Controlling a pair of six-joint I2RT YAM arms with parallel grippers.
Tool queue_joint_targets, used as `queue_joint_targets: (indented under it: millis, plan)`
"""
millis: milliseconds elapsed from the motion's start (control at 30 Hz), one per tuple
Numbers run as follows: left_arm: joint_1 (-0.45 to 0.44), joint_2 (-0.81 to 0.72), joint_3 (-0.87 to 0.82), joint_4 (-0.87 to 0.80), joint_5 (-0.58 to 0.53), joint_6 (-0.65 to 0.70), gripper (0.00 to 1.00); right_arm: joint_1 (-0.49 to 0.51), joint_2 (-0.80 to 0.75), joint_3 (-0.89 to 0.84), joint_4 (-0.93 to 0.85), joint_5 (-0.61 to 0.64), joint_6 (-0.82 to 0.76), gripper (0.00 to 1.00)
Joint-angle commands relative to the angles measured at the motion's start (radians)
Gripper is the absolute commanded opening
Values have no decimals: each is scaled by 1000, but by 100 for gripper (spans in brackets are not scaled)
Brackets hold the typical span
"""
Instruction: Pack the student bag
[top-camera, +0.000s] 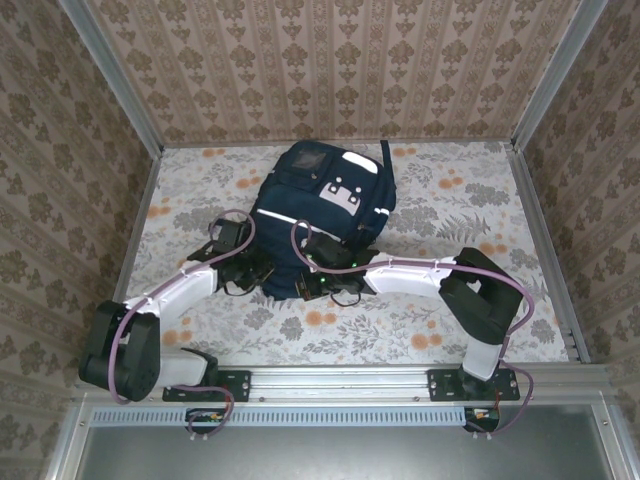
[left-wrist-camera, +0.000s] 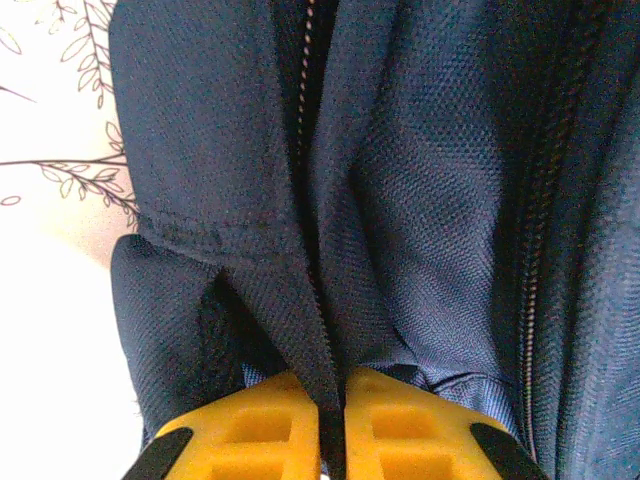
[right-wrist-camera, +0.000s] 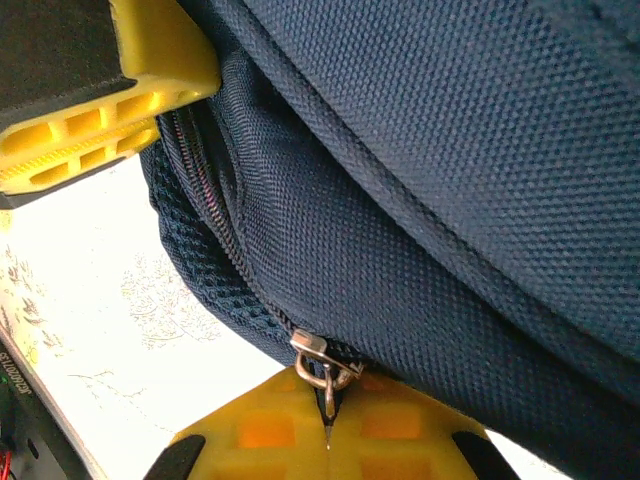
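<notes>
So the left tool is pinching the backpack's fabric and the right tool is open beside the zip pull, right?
Not quite: the right wrist view shows the right tool shut on the zip pull. The left tool is pinching the fabric of the backpack.

You face damask-papered walls (top-camera: 330, 70) at nine, twelve, three o'clock, bright floral tabletop (top-camera: 470, 200), aluminium rail (top-camera: 340, 385) at six

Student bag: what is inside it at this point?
Nothing of the inside shows. The student bag lies on the floral table, navy fabric covering its contents; the right gripper pinches a zipper pull, the left gripper a fabric fold.
</notes>
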Motion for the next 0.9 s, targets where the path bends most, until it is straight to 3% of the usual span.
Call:
queue_joint_targets:
  millis: [0,500,667,733,800,867]
  plan:
    - [37,-23,32,-61,-106,54,11,-23,-51,-27,-86,52,-37,0]
    - [68,-11,84,-107,-149,105,12,-65,-130,-69,-135,62,-99,0]
    - [127,28,175,-158,-135,219,13,-75,-134,-55,-141,60,-110,0]
    - [147,30,206,-179,-111,245,19,-73,-118,-32,-128,37,-95,0]
    - [152,8,221,-195,-76,244,37,-64,-93,-6,-105,11,-70,0]
    - [149,-22,217,-203,-42,219,48,-56,-66,23,-83,-15,-43,0]
